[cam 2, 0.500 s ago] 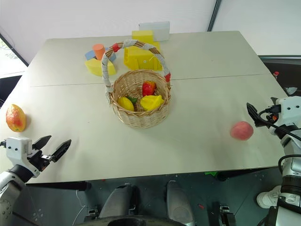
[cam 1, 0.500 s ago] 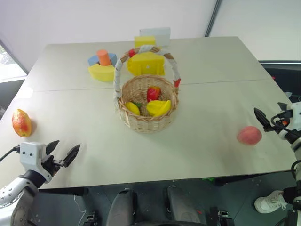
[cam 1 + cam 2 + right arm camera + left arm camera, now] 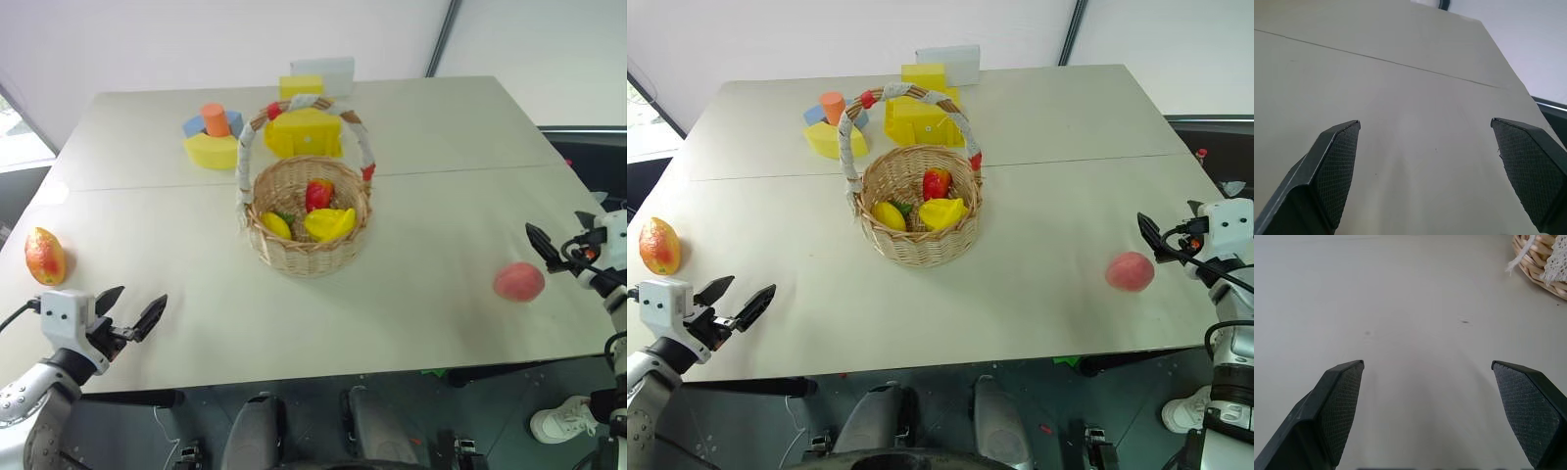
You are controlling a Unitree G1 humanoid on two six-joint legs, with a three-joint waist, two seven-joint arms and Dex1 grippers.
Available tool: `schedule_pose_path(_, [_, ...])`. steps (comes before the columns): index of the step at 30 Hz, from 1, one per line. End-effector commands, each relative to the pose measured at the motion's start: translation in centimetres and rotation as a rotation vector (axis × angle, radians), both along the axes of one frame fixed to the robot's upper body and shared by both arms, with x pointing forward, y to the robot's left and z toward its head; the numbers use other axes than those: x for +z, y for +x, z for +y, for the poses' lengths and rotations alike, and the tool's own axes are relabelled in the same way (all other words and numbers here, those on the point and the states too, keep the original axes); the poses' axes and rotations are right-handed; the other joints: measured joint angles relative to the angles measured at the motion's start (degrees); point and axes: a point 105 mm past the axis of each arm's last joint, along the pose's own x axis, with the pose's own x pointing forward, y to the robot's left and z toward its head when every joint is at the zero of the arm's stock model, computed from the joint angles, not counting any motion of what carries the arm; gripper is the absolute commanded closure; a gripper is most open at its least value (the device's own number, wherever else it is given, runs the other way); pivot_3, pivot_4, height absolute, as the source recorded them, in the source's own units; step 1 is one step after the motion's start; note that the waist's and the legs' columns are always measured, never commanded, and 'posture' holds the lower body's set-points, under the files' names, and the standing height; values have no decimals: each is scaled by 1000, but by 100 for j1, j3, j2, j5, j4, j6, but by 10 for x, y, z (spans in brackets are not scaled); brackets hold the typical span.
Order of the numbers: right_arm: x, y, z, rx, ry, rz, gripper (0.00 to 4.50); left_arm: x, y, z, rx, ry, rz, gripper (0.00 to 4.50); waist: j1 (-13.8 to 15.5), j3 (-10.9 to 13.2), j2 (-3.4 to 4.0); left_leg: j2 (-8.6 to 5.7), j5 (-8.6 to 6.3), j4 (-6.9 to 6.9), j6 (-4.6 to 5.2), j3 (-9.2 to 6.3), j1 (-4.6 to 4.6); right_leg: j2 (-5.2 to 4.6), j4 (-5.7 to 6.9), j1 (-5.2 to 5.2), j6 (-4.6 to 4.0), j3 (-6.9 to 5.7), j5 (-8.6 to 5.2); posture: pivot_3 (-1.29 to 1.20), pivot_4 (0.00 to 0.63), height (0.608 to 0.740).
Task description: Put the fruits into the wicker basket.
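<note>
Centrally, table (image 3: 441,225) carried wicker basket (image 3: 306,257); yellow banana (image 3: 331,225) and red piece (image 3: 319,194) lay inside. Foam blocks (image 3: 214,137) stood behind basket, near far edge. Left gripper (image 3: 129,315) hovered over near left corner, fingers spread wide, empty. Right gripper (image 3: 545,247) hovered at right edge, fingers likewise spread, empty. Mango (image 3: 45,256) lay at far left edge, beyond left gripper. Peach (image 3: 518,281) lay near right gripper, apart from it.

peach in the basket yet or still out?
Out. The peach lies on the table, apart from the wicker basket, close to the open right gripper, which is not touching it.
</note>
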Motion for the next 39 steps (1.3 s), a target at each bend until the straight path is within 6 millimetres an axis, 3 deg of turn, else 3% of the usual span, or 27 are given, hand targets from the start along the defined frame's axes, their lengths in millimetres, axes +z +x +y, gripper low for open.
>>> schedule_pose_path(1, [33, 4, 30, 132, -10, -95, 47, 12, 2, 2, 7, 9, -55, 0, -2, 0, 0, 1, 0, 0, 0, 0, 1, -1, 0, 0, 0, 0, 0, 0, 150, 740])
schedule_pose_path(6, [51, -6, 82, 389, 33, -82, 47, 18, 6, -1, 9, -5, -79, 0, 16, 0, -1, 2, 0, 0, 1, -1, 0, -5, 0, 2, 2, 0, 1, 0, 150, 740])
schedule_pose_path(9, [52, -21, 119, 584, 38, -1, 47, 22, 9, -4, 3, -29, -96, 0, 23, 1, -3, 3, -1, 0, 2, -5, -1, -10, -1, 2, 2, 0, 1, 0, 150, 740])
schedule_pose_path(15, [55, -45, 168, 811, 16, 91, 47, 34, 25, 0, 55, 4, -142, 0, 43, 1, -5, 2, -1, 0, 2, -11, -4, -14, -7, 3, 1, -3, 0, 0, 150, 740])
schedule_pose_path(17, [60, -51, 190, 895, -3, 85, 47, 42, 33, 12, 127, 37, -165, 0, 39, 2, -6, 3, -2, 0, 1, -13, -4, -13, -7, 4, 1, -6, 1, 0, 150, 740])
schedule_pose_path(21, [73, -58, 246, 1076, -31, 27, 47, 59, 50, 59, 393, 54, -167, 0, -11, 4, -11, 6, -1, 0, 2, -13, -1, -4, -2, 1, 3, -11, 2, 0, 150, 740])
schedule_pose_path(25, [69, -55, 286, 1151, -73, -2, 47, 72, 54, 98, 614, 53, -125, 0, 11, 2, -21, 12, -2, 0, 1, -23, -8, 2, -2, -4, 3, -22, 2, 0, 150, 740])
schedule_pose_path(30, [62, -51, 309, 1179, -35, -33, 47, 81, 61, 127, 717, 13, -60, 0, 61, -10, -45, -4, 0, 6, -1, -32, -68, -21, 9, -61, 4, -31, 3, 0, 150, 740])
schedule_pose_path(39, [60, -54, 314, 1194, -9, -44, 47, 70, 81, 153, 787, -26, 132, 0, 28, -12, -54, -17, 0, 2, -3, -33, -74, -40, 10, -72, 4, -34, 4, 0, 150, 740])
